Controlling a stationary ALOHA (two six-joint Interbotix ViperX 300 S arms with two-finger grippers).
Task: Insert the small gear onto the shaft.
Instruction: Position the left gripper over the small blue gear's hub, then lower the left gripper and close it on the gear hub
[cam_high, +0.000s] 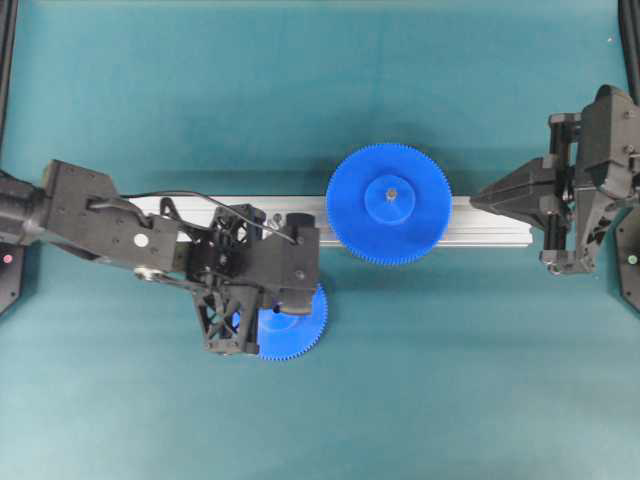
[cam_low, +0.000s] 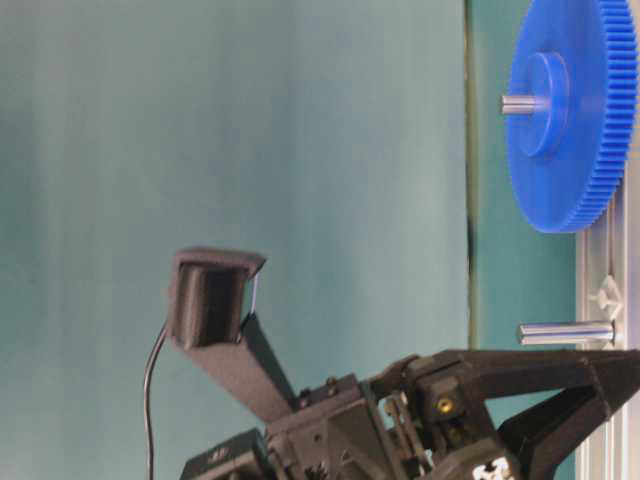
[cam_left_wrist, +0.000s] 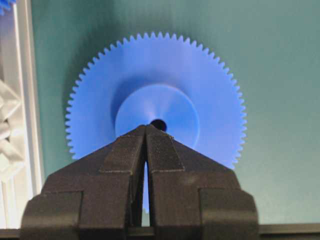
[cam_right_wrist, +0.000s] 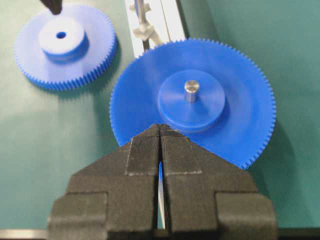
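**Q:** Left gripper (cam_left_wrist: 146, 131) first: what is it doing?

**A:** Its two black fingers are pressed together at the tips and grasp nothing. In the wrist view, the tips sit over the raised hub of the small gear (cam_left_wrist: 155, 105), right at the edge of its dark centre hole. From overhead, the left arm covers the gear's left part.

**Q:** Where does that gear lie?

**A:** Flat on the teal table (cam_high: 320, 90), just on the near side of the ribbed aluminium rail (cam_high: 490, 222) that runs left to right across the middle.

**Q:** And the shaft?

**A:** The shaft (cam_low: 565, 332) is a thin silver pin standing up from the rail, bare, to the left of the large gear (cam_high: 389, 204). That wider blue gear is seated on a pin of its own.

**Q:** The right gripper (cam_right_wrist: 160, 129)?

**A:** Clenched as well, empty, held by the rail's right end with its tips pointing towards the large gear.
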